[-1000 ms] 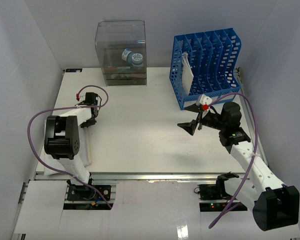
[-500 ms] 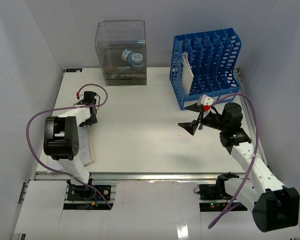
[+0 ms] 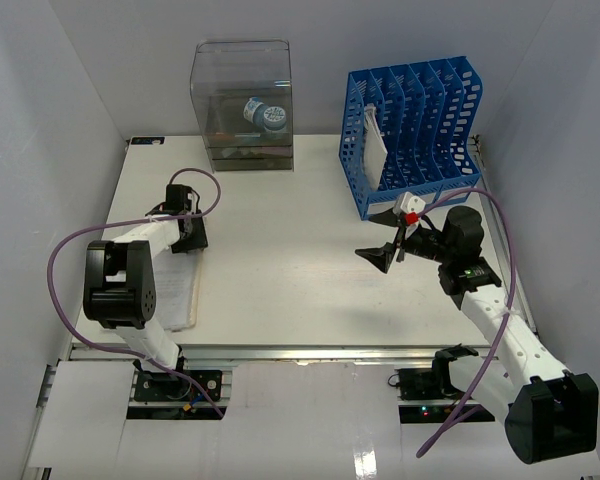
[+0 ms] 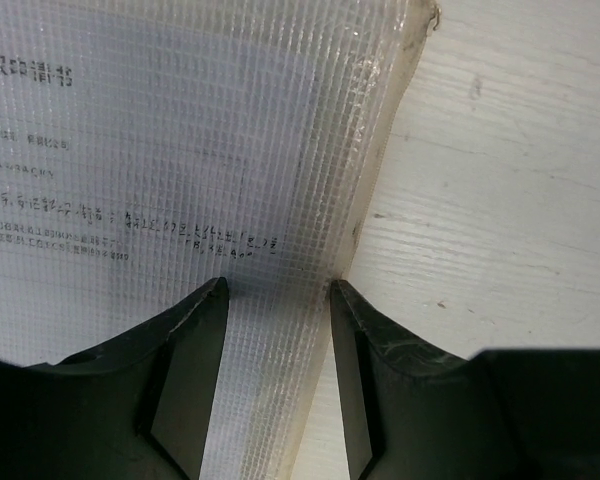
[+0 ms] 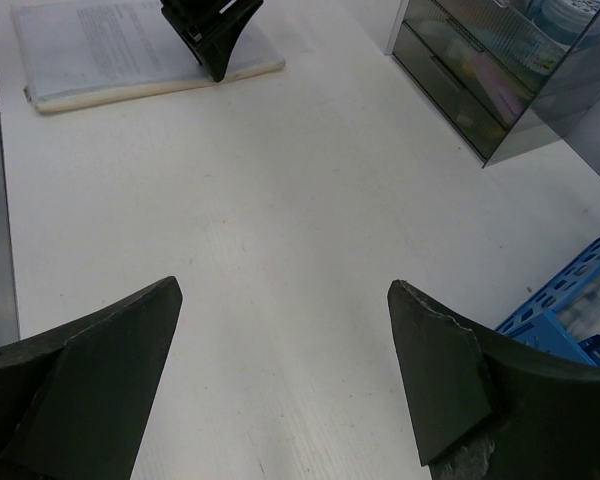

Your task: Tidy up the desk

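The white desk [image 3: 300, 290] takes up nearly the whole space in front of me, with its metal rail running along the near edge where the two arms are bolted. At the far right of it stands a blue slotted file rack [image 3: 412, 125] with a pale sheet leaning in one of its left slots. At the far middle, a little to the left, sits a clear plastic drawer box [image 3: 242, 105], and a round blue-and-white thing [image 3: 266, 116] rests inside its upper part.

Near the left edge lies a mesh plastic sleeve [image 4: 130, 130] with a printed page inside, flat on the desk. The left tool [image 4: 277, 285] is pointed down onto it, fingertips on the sleeve close to its edge. There is a moderate gap between the fingers, and the sleeve's surface shows through it. Nothing looks pinched.

The right tool [image 3: 388, 238] hangs just in front of the file rack, above bare desk, with its fingers [image 5: 100, 370] spread wide and nothing between them.
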Action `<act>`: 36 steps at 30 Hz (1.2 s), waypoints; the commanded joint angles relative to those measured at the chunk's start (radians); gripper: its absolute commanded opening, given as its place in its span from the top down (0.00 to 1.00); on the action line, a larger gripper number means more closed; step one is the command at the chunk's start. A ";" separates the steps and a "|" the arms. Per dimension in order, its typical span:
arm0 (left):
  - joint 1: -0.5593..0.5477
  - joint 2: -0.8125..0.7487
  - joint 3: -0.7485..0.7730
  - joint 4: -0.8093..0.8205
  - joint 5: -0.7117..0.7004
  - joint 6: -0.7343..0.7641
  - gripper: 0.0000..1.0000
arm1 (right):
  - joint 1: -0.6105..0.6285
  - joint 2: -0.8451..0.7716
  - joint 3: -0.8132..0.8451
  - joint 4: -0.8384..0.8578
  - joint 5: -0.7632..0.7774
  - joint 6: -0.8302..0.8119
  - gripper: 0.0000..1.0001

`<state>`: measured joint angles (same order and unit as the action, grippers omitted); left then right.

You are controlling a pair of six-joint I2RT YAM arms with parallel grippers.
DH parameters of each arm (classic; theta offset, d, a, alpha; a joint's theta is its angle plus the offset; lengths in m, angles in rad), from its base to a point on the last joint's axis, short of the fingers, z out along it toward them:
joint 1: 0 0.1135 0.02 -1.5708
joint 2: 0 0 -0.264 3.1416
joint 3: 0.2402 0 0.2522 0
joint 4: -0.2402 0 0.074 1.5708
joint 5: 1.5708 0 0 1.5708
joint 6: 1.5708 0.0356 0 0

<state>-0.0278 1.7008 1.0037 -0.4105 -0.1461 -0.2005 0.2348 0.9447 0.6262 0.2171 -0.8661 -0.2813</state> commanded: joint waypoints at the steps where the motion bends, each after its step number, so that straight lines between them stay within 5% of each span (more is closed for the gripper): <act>1: -0.004 -0.034 -0.018 0.030 0.134 0.039 0.44 | -0.008 0.000 -0.005 0.044 -0.011 -0.017 0.10; 4: -0.004 -0.069 -0.027 0.049 0.196 0.063 0.35 | -0.008 0.000 -0.006 0.042 -0.015 -0.018 0.10; 5: -0.004 -0.089 -0.028 0.053 0.241 0.078 0.02 | -0.008 0.002 -0.005 0.044 -0.017 -0.019 0.10; 13: -0.004 -0.095 -0.030 0.042 0.230 0.129 0.03 | -0.008 0.009 -0.005 0.041 -0.024 -0.026 0.10; 25: -0.095 0.004 -0.032 0.069 -0.078 0.116 0.50 | -0.010 0.025 -0.006 0.038 -0.017 -0.034 0.10; 32: -0.137 0.041 -0.025 0.076 -0.095 0.119 0.95 | -0.011 0.031 -0.006 0.039 -0.022 -0.029 0.10; 36: -0.141 0.016 -0.027 0.082 -0.008 0.107 1.00 | -0.013 0.028 -0.016 0.072 -0.083 0.026 0.10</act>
<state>-0.1579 1.7134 0.9749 -0.3320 -0.2463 -0.0747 0.2286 0.9713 0.6239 0.2203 -0.8810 -0.2963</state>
